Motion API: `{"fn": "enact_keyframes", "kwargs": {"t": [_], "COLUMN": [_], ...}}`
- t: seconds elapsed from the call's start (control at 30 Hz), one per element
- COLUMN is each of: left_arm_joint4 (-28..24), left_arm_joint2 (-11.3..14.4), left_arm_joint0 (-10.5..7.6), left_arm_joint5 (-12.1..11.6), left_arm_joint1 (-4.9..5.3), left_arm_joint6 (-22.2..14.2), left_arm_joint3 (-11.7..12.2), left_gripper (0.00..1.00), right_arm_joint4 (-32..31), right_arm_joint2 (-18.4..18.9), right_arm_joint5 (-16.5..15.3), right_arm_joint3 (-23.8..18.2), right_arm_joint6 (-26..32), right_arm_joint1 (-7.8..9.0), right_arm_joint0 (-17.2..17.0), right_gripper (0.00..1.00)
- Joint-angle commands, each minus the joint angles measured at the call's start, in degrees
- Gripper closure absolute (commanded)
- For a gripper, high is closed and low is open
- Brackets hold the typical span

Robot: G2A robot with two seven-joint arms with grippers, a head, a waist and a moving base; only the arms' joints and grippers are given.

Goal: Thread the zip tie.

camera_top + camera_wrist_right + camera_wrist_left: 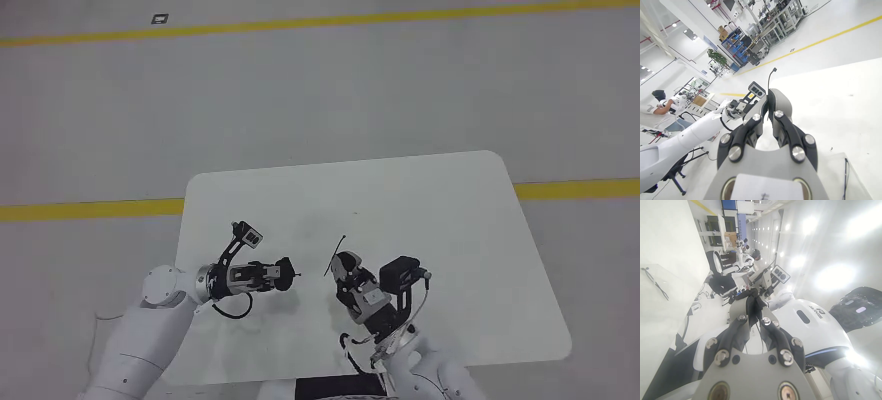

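A black zip tie (336, 252) stands clamped in my right gripper (345, 266), near the table's front middle. In the right wrist view the tie (769, 79) rises from the shut fingertips, my right gripper (768, 95), with its square head on top and a short tail below. My left gripper (287, 273) hangs a short way to the left of it, pointing at it, with a gap between them. In its own view my left gripper (753, 294) has its fingertips pressed together; I cannot make out anything held between them.
The white table (450, 200) has open room behind and to the right of both grippers. A clear tray (662, 275) holds spare black zip ties (655, 283). The tray (853, 170) with a tie in it also lies near my right arm.
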Motion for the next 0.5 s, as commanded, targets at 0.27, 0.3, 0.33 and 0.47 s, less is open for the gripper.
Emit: {"fn": "enact_keyframes", "kwargs": {"t": [0.27,0.3,0.33,0.47], "left_arm_joint4": [0.00,0.00,0.00,0.00], "left_arm_joint2": [0.00,0.00,0.00,0.00], "left_arm_joint0": [0.00,0.00,0.00,0.00], "left_arm_joint5": [0.00,0.00,0.00,0.00], "left_arm_joint1": [0.00,0.00,0.00,0.00], "left_arm_joint6": [0.00,0.00,0.00,0.00], "left_arm_joint3": [0.00,0.00,0.00,0.00], "left_gripper": [1.00,1.00,1.00,1.00], "right_arm_joint4": [-2.64,-3.08,-3.29,-3.29], "right_arm_joint2": [-2.19,-2.48,-2.56,-2.56], "right_arm_joint5": [0.89,0.88,0.90,0.90], "right_arm_joint3": [2.86,3.08,3.12,3.12], "right_arm_joint6": [-4.86,-4.97,-5.02,-5.02], "right_arm_joint1": [0.12,0.13,0.13,0.13], "right_arm_joint0": [2.51,2.87,2.97,2.97], "right_gripper": [1.00,1.00,1.00,1.00]}}
